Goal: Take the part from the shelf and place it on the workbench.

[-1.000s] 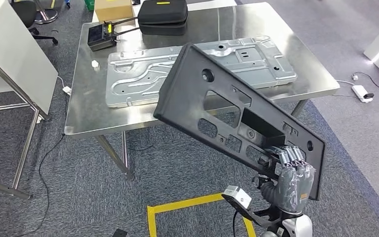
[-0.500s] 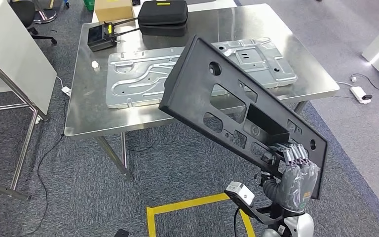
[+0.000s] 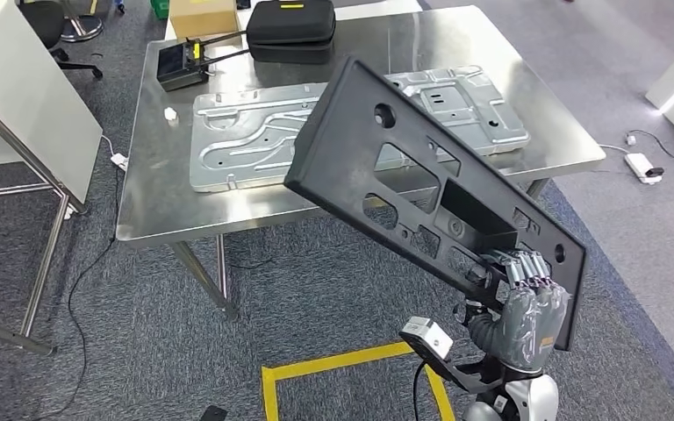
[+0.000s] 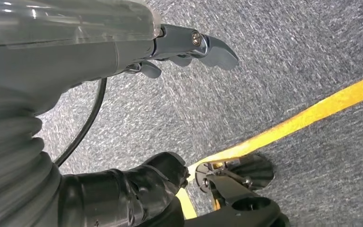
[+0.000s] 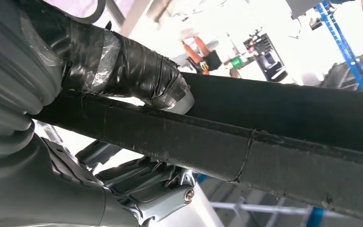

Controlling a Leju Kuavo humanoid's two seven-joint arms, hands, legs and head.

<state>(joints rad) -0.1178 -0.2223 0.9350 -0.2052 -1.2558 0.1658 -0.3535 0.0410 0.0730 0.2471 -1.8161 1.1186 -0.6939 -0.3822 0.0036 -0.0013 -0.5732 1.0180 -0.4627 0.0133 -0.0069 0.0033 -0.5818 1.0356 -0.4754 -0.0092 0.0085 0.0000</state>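
Note:
The part (image 3: 377, 167) is a large black plastic panel with several cut-outs. It hangs tilted in the air, its upper end over the front edge of the steel workbench (image 3: 167, 219). My right hand (image 3: 527, 311) grips the panel's lower end from beneath. In the right wrist view the taped thumb (image 5: 123, 71) presses on one side of the panel's edge (image 5: 288, 137), and the fingers (image 5: 156, 189) curl around the other side. My left hand (image 4: 75, 52) hangs over the grey carpet, holding nothing, its fingers (image 4: 208, 47) apart from the thumb.
A silver stamped metal panel (image 3: 254, 140) lies across the bench's middle. Behind it sit a black case (image 3: 290, 26), a cardboard box (image 3: 200, 13) and a black device (image 3: 175, 63). Yellow tape (image 3: 333, 361) marks the floor. A white table (image 3: 26, 105) stands at the left.
The black panel has shifted slightly up and to the right, further over the bench, carried by my right hand. The grip has not changed.

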